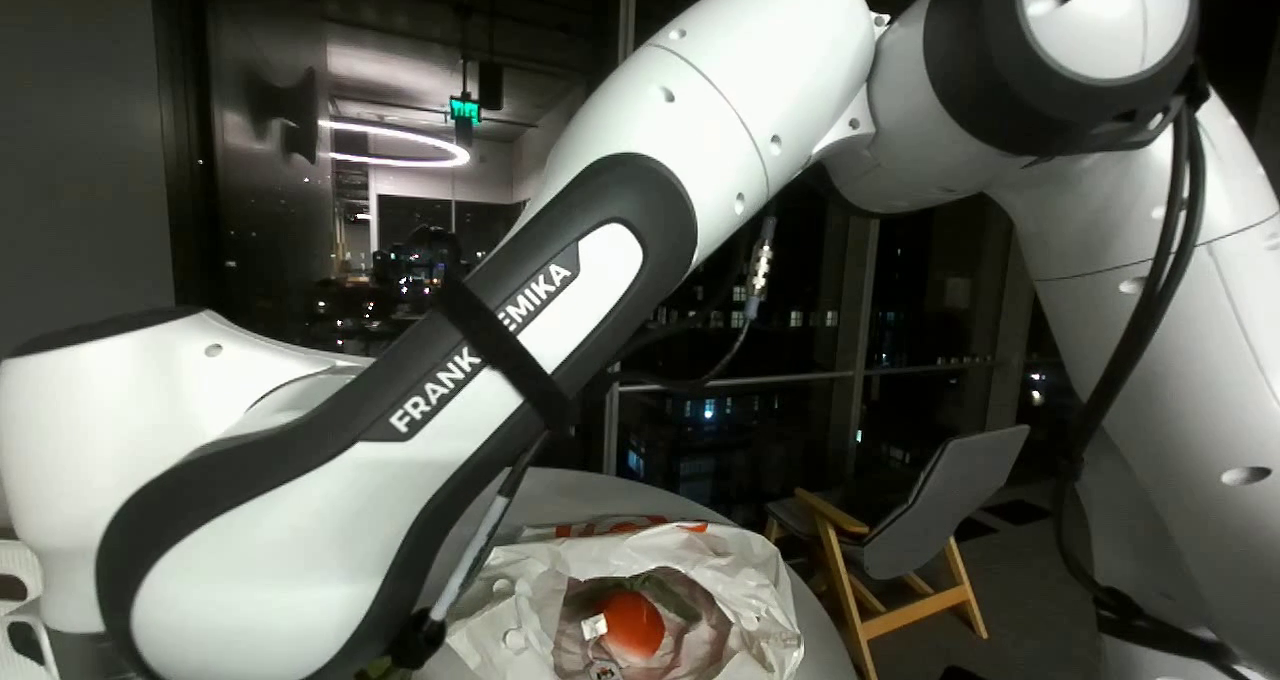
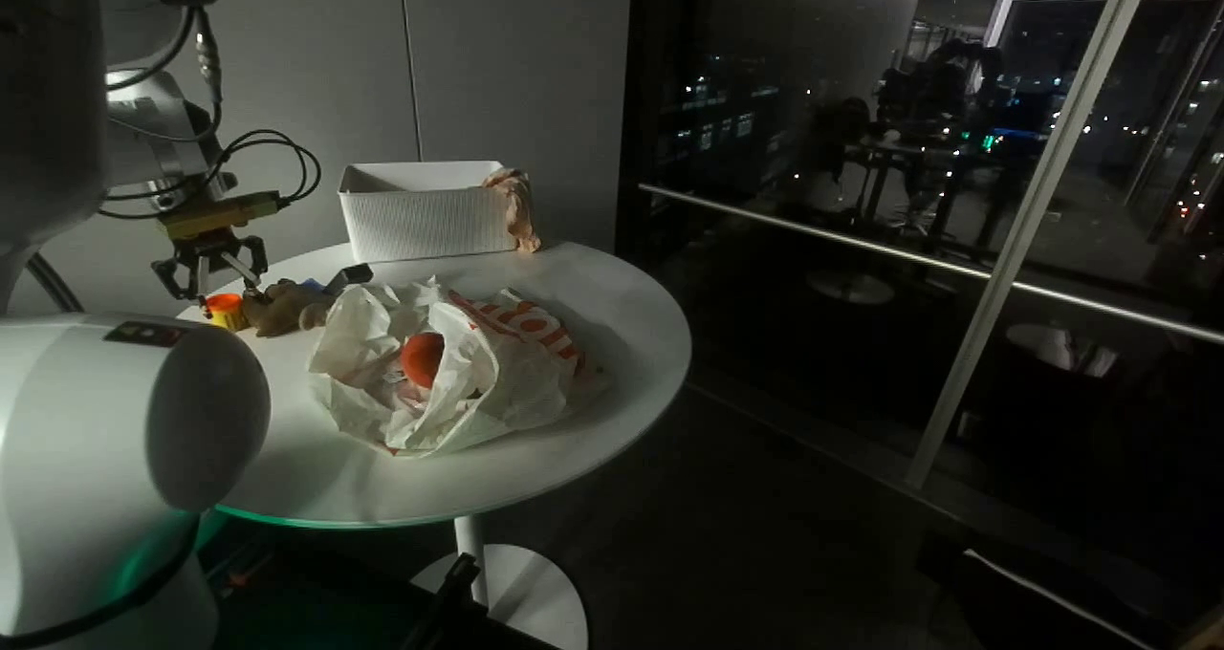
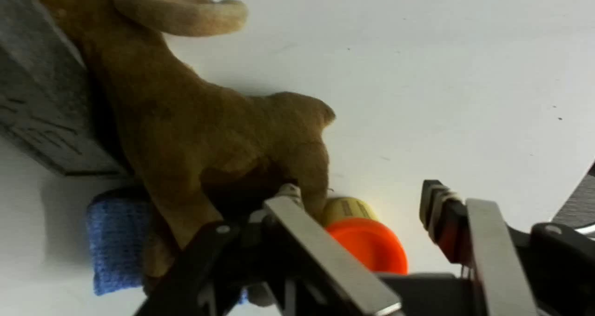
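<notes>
At the lower centre-right of the wrist view, a squat yellow cylindrical container with a bright orange round lid (image 3: 365, 237) sits between the fingers of the gripper (image 3: 360, 200), which are spread well apart and hold nothing; the finger nearer the frame's centre overlaps the lid's edge, and whether it touches I cannot tell. The container looks light and firm, probably smooth plastic that could slip in a loose grip, so the surest hold seems to be across its round side, below the lid. It appears upright, lid uppermost, its long axis rising from the white round table (image 2: 641, 344). Just beside it, a soft brown plush animal (image 3: 209, 125) stretches toward the upper left, hind leg next to the yellow wall. At the lower left lies a piece of blue textured cloth (image 3: 116, 241); at the left edge, a grey box with dark marks (image 3: 46, 97) borders the toy. Farther out, in both exterior views, a crumpled white bag with red lettering (image 2: 516, 392) surrounds a red-orange round object (image 2: 422, 358).
</notes>
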`<action>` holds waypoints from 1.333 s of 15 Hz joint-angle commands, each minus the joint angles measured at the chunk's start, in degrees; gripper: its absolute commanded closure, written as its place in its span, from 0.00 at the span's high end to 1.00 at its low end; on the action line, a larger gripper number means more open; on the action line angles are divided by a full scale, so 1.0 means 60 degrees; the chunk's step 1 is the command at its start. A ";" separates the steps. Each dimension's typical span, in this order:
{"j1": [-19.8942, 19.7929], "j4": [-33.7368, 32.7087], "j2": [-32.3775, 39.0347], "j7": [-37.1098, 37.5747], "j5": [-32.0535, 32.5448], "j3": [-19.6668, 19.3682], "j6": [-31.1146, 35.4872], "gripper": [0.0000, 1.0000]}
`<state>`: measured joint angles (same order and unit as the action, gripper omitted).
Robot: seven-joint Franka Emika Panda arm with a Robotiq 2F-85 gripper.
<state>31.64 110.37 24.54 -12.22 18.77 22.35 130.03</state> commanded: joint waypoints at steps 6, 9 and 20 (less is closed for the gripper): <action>-0.0154 -0.0787 0.0534 -0.1130 -0.0915 0.0467 -0.0039 1.00; -0.0054 -0.0994 0.0884 -0.1256 -0.0693 0.0349 -0.0058 1.00; 0.0291 -0.1534 0.1693 -0.1263 0.0271 -0.0208 -0.0168 0.74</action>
<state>32.12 103.14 32.87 -20.19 18.07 22.79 129.91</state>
